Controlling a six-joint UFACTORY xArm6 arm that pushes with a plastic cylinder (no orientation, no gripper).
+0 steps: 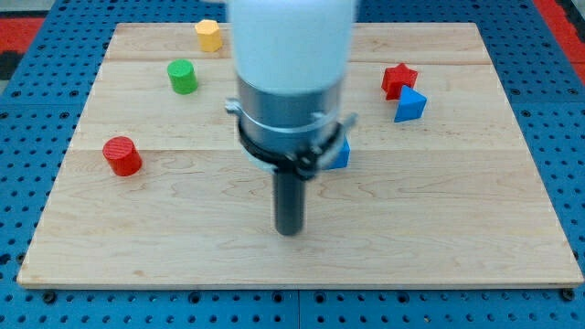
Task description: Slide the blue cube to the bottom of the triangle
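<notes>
A blue cube (pixel 340 154) lies near the board's middle, mostly hidden behind the arm's white and grey body; only its right edge shows. A blue triangle (pixel 409 105) lies toward the view's upper right, up and to the right of the cube. My tip (pixel 290 230) rests on the board below and to the left of the blue cube, apart from it.
A red star (pixel 398 79) sits touching the blue triangle's upper left. A yellow block (pixel 208 35) is at the view's top, a green cylinder (pixel 182 77) below it, a red cylinder (pixel 121 156) at the left. The wooden board (pixel 457 228) lies on blue pegboard.
</notes>
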